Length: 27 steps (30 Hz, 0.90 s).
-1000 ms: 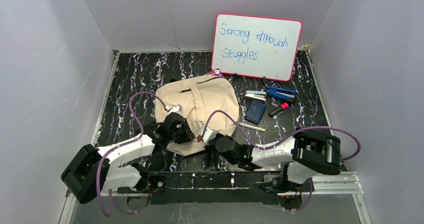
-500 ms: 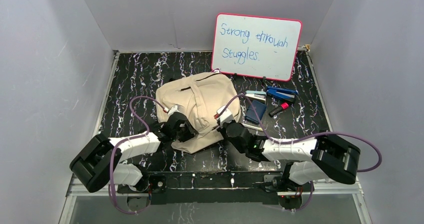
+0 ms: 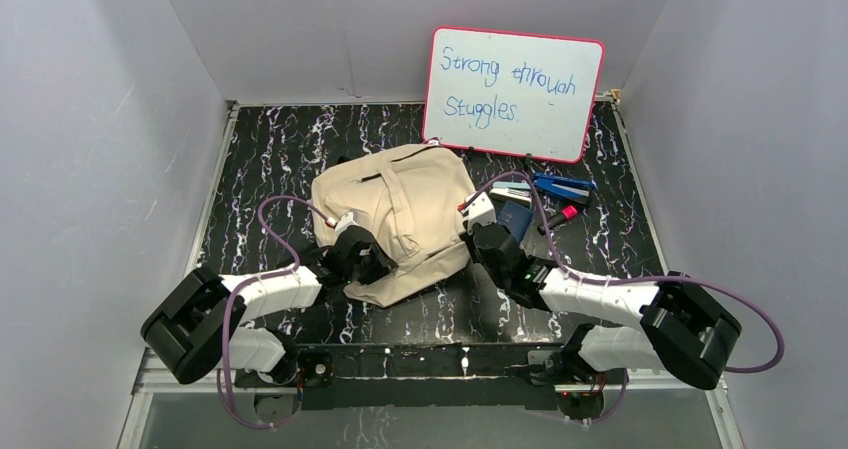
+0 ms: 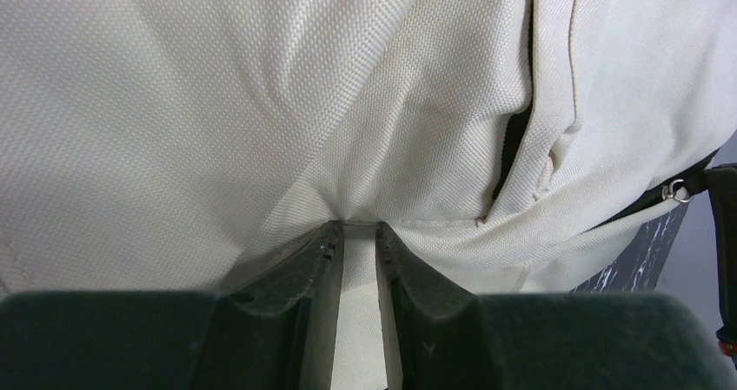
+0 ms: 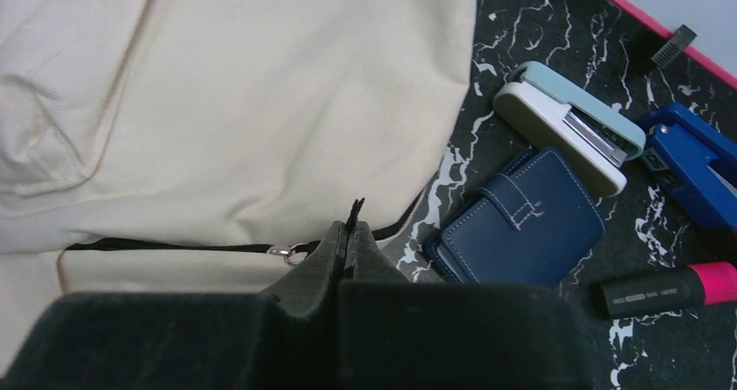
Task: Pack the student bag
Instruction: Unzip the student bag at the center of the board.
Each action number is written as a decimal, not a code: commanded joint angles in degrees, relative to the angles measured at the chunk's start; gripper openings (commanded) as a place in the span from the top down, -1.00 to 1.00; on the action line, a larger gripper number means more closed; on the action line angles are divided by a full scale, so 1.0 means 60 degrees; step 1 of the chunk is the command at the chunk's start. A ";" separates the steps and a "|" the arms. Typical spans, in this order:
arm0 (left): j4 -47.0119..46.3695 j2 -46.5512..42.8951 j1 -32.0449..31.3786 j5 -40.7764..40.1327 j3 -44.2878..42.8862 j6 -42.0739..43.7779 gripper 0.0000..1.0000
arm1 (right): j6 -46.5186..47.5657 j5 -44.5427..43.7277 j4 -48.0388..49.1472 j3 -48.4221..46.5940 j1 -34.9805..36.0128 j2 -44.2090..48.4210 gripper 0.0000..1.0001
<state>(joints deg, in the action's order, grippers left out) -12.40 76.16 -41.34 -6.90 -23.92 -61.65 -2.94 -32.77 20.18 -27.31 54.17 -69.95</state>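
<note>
My left gripper (image 4: 358, 230) has its jaws nearly together, pinching a fold of cream canvas at the near edge of the student bag (image 4: 217, 103). The cloth bunches into creases right ahead of the fingertips. The bag lies slumped on the bench (image 3: 270, 149), spreading from that gripper across to the right one. I judge it soft and light, with no stiffness of its own: wherever I pull, only that patch will follow, though the weave looks coarse enough not to slip. A hem or seam is the place to hold, not flat cloth. My right gripper (image 5: 348, 230) is fully closed on the black zipper pull (image 5: 355, 209), whose tab pokes up between the fingertips. A silver ring (image 5: 280, 252) sits just left of it on the zip line. To that gripper's right, clear of the bag, lie a navy wallet (image 5: 521, 221), a stapler (image 5: 569, 125) and a pink-capped marker (image 5: 669, 290).
</note>
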 commanded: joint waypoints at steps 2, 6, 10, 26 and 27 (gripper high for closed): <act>0.2594 0.0885 0.0057 -0.1195 0.0867 0.0343 0.58 | 0.0358 -0.0639 -0.0096 -0.0322 -0.0752 0.0041 1.00; 0.2739 0.0666 0.0060 -0.1292 0.0892 0.0401 0.57 | 0.0810 -0.0603 0.0004 -0.0788 -0.1569 -0.0351 1.00; 0.2759 0.0546 0.0075 -0.1304 0.0925 0.0402 0.57 | 0.1041 -0.0043 0.0373 -0.1486 -0.2432 -0.0754 1.00; 0.2989 -0.1127 0.0080 -0.0985 0.0074 0.1904 0.41 | 0.0281 0.6041 -0.0163 -0.2498 -0.3272 -0.0096 1.00; 0.3100 -0.1494 0.0068 -0.0976 -0.0164 0.2170 0.37 | 0.0028 0.6458 -0.0432 -0.2477 -0.3272 0.0051 1.00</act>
<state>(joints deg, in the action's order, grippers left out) -9.61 71.85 -41.36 -8.21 -23.73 -57.78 1.17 -9.80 16.88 -40.93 34.87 -75.26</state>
